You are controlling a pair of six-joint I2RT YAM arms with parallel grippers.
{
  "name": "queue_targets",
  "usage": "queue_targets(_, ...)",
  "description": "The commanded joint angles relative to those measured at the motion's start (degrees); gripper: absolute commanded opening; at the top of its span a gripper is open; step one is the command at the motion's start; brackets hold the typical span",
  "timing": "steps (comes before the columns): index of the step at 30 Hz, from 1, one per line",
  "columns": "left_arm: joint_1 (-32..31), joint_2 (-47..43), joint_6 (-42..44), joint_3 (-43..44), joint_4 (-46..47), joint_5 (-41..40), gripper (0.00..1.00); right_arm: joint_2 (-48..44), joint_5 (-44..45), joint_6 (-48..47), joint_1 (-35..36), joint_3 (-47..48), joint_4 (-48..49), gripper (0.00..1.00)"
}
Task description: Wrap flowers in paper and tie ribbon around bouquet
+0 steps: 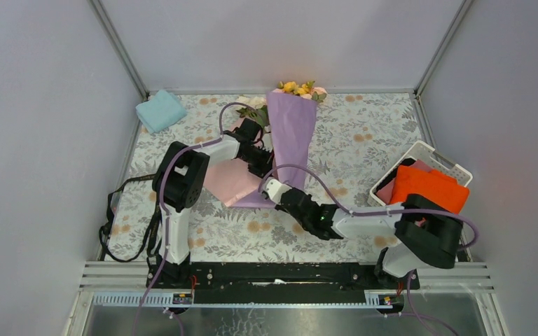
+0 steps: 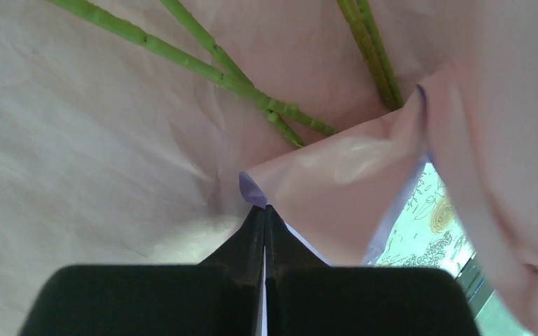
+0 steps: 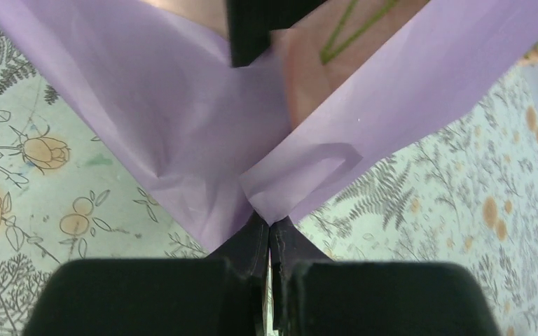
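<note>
both grippers pinching the paper (image 1: 291, 133). at the left gripper (image 2: 265, 210), black wedge-shaped fingers pressed flat together on a folded corner of the sheet: thin, matte, pale pink on the inner face, lilac along the very edge. just beyond those fingertips, soft creases across the pink surface. further ahead, thin green jointed stems (image 2: 203, 66) lying crosswise on it and slipping under the folded flap to the right. right of the fingers, through a gap in the fold, a glimpse of the floral-printed table cover (image 1: 364, 140).

at the right gripper (image 3: 270, 220), fingers likewise closed tight, nipping the pointed bottom of the lilac wrap where two flaps cross in a v. smooth lilac on either side above the tips. in the opening between, pink lining and a fork of green stem, with a black finger of the other gripper at the top edge.

from above, a long tapered cone, wide end away from both grippers, with flowers (image 1: 298, 89) in yellow and pink bunched at that far mouth. one pink flap spread flat beside the left fingers. thin black ribbon (image 1: 105, 227) looped well left of the left fingers, untouched. folded light blue cloth (image 1: 160, 110) far to their left. white slatted basket (image 1: 427, 150) with orange cloth (image 1: 427, 189) well right of the right fingers.
</note>
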Motion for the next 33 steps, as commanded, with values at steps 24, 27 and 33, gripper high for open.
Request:
queue_targets(24,21.5,-15.6,-21.9,-2.9,14.3,8.6,0.84,19.5,-5.5,-0.3,1.1,6.3,3.2,0.0)
queue_targets(27,20.4,-16.8,-29.9,-9.1,21.9,12.7,0.97,19.8,-5.4,-0.6,1.1,6.3,2.9,0.0)
queue_targets(33,16.0,-9.8,-34.2,-10.5,22.1,11.2,0.99,19.6,-5.2,-1.3,1.1,6.2,2.6,0.0)
